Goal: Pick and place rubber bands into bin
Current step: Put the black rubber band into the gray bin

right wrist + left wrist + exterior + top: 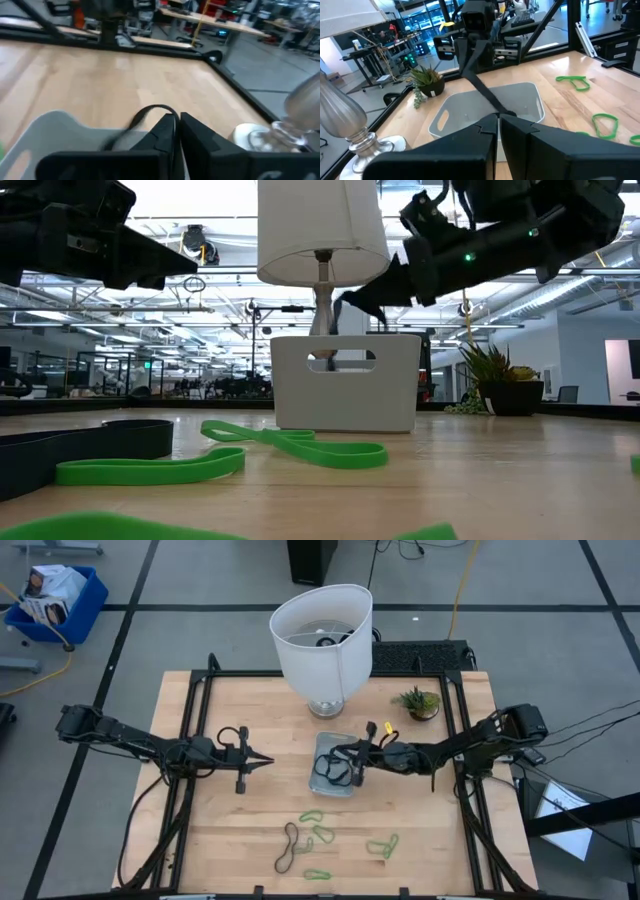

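Right gripper [340,752] over bin [322,783]

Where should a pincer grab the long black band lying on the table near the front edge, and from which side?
Probably at the narrow waist of the black band, coming straight down from above. It lies flat on the table in a figure-eight shape, so the strands run close together there and one pinch could catch both. A green band lies close by its middle.
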Available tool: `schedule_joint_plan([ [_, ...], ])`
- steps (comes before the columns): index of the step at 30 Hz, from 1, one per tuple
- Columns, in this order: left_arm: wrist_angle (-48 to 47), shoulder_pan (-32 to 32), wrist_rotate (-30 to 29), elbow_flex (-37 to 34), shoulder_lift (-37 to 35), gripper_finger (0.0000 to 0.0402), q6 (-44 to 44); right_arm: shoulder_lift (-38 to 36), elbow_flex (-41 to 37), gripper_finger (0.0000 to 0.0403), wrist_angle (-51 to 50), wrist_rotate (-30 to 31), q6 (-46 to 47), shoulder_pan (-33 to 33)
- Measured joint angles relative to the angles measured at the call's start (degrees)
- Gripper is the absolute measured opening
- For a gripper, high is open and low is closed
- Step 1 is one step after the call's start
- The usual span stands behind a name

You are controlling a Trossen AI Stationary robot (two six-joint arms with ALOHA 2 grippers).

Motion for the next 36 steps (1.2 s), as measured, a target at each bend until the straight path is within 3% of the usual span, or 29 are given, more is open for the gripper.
schedule_joint_plan([
  [3,0.0,0.0,0.0,0.0,0.01,0.0028,0.0,-0.02,0.0,0.0052,-0.2,-3.52,0.47,0.02],
  [11,0.02,0.0,0.02,0.0,-0.01,0.0028,0.0,-0.02,0.0,0.0153,-1.28,-3.4,5.69,-0.09],
  [16,0.0,0.0,0.02,0.0,0.0,0.0028,0.0,-0.02,0.0,0.0195,-2.01,-3.39,5.84,-0.07],
  [24,-0.31,0.0,0.04,0.0,0.01,0.0028,-0.26,-0.03,0.0,0.0235,-3.76,-3.44,6.82,-0.07],
  [33,-0.31,0.0,0.04,0.0,0.0,0.0028,-0.24,-0.15,0.07,0.0261,-13.35,-3.69,11.86,-0.69],
  [36,-0.31,0.0,0.06,0.0,-0.01,0.0028,-0.02,-0.68,3.51,0.0263,-19.27,-4.92,12.14,-0.23],
])
